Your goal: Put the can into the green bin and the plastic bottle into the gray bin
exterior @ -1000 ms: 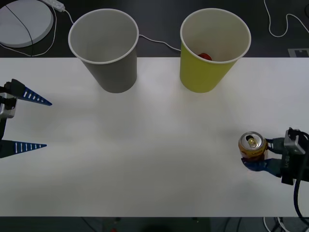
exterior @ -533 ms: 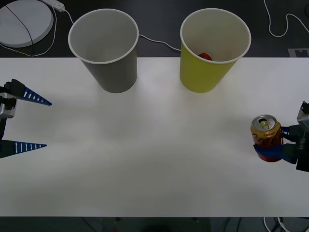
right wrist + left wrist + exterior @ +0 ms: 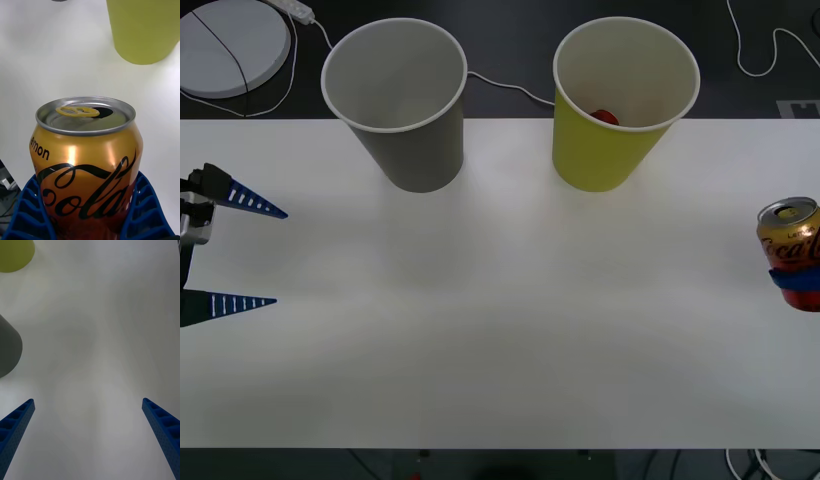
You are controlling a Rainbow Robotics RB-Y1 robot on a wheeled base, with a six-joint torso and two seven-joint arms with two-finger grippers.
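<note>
The right hand [image 3: 88,221] is clamped on the can [image 3: 791,245], its blue ribbed fingers [image 3: 28,213] pressed against both sides of the lower body; the can is held upright above the desk [image 3: 500,330] at the far right edge of the scene, its open top with a yellow tab facing up. The green bin [image 3: 620,100] stands upright at the far side of the desk, to the left of the can and well apart from it, with a small red thing [image 3: 605,116] inside. The gray bin [image 3: 400,100] stands upright to its left. The left hand [image 3: 235,255] hangs at the left edge of the desk, fingers spread apart and holding nothing.
</note>
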